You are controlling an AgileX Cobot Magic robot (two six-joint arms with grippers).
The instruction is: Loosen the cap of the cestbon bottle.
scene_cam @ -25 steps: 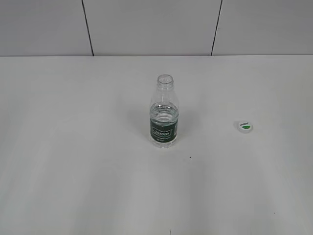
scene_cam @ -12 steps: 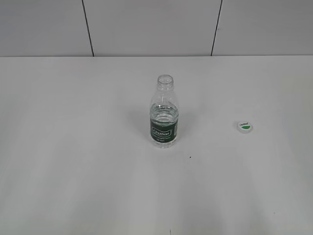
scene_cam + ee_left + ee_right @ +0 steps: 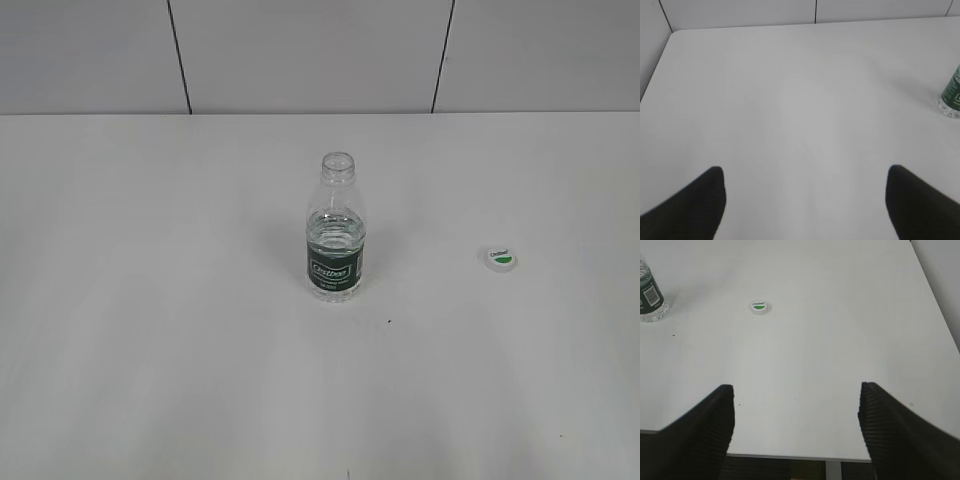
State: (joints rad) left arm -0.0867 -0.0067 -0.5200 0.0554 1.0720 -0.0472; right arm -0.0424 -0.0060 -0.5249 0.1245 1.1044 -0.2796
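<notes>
The cestbon bottle stands upright in the middle of the white table, its neck open with no cap on it. Its base also shows at the right edge of the left wrist view and at the top left of the right wrist view. The cap lies flat on the table to the bottle's right, green-and-white top up; it also shows in the right wrist view. My left gripper is open and empty over bare table. My right gripper is open and empty above the table's near edge. Neither gripper appears in the exterior view.
The white table ends at a paneled wall behind. The table's near edge shows in the right wrist view, and its right edge runs along that view's side.
</notes>
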